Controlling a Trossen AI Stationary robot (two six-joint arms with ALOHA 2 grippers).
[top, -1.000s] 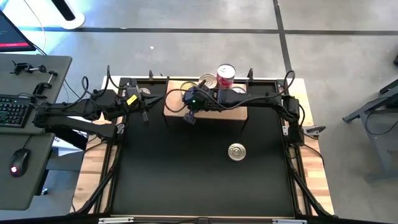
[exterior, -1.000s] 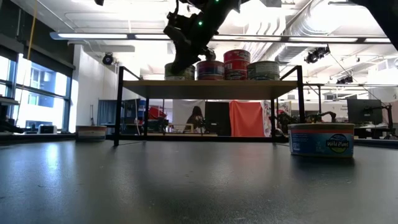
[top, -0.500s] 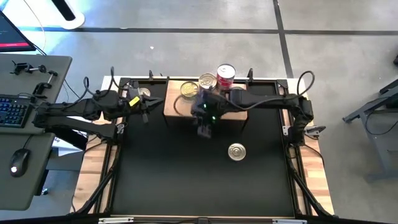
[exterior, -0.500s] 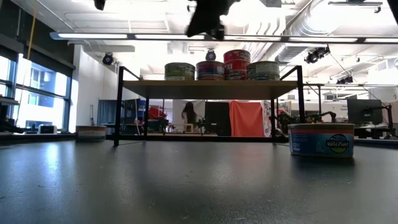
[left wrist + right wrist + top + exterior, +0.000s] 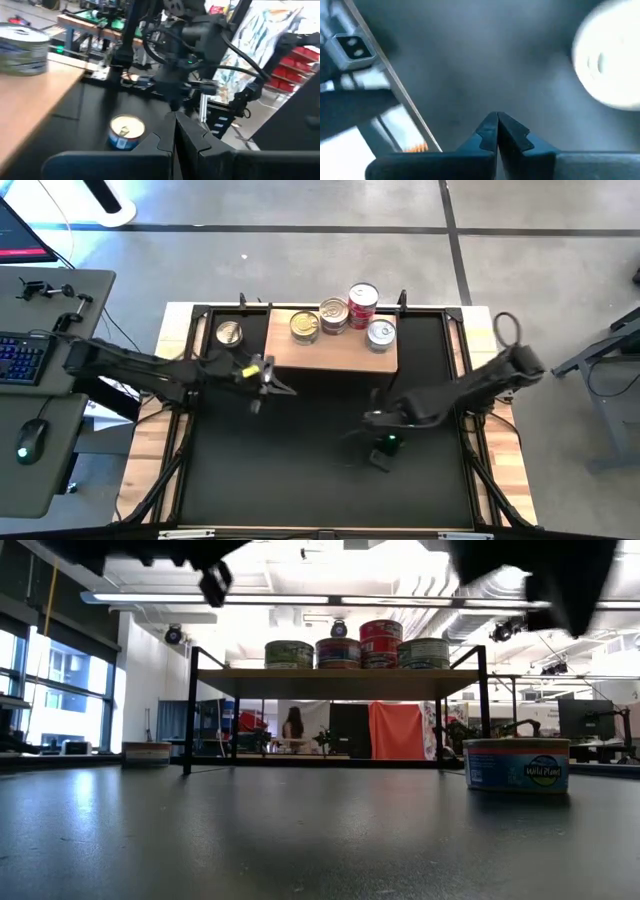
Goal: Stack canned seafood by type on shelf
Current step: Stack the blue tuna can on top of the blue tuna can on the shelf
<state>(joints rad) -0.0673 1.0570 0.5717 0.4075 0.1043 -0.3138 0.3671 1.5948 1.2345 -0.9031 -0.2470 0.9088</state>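
The wooden shelf point(image 5: 330, 352) stands at the far edge of the black mat. It carries several tins: a gold-lidded tin point(image 5: 305, 326), a second tin point(image 5: 333, 311), a red stack point(image 5: 363, 300) and a silver-lidded tin point(image 5: 380, 332). A blue-labelled tin point(image 5: 515, 765) rests on its base on the mat; it also shows in the left wrist view point(image 5: 126, 131), while my right arm covers it from above. My right gripper point(image 5: 380, 458) hovers shut beside that tin's lid point(image 5: 610, 65). My left gripper point(image 5: 262, 380) is shut, in the air before the shelf's left end.
Another tin point(image 5: 229, 332) sits on the mat left of the shelf. Black frame rails point(image 5: 190, 410) border the mat. A desk with a keyboard point(image 5: 20, 355) and a mouse stands left of the table. A person point(image 5: 295, 725) shows far behind the shelf.
My right gripper has drawn away from the shelf's left end, toward the near and right edges, and now stands low over the mat by the lone tin. My left gripper has swung right, from beside the shelf to in front of its left end. The tins kept still.
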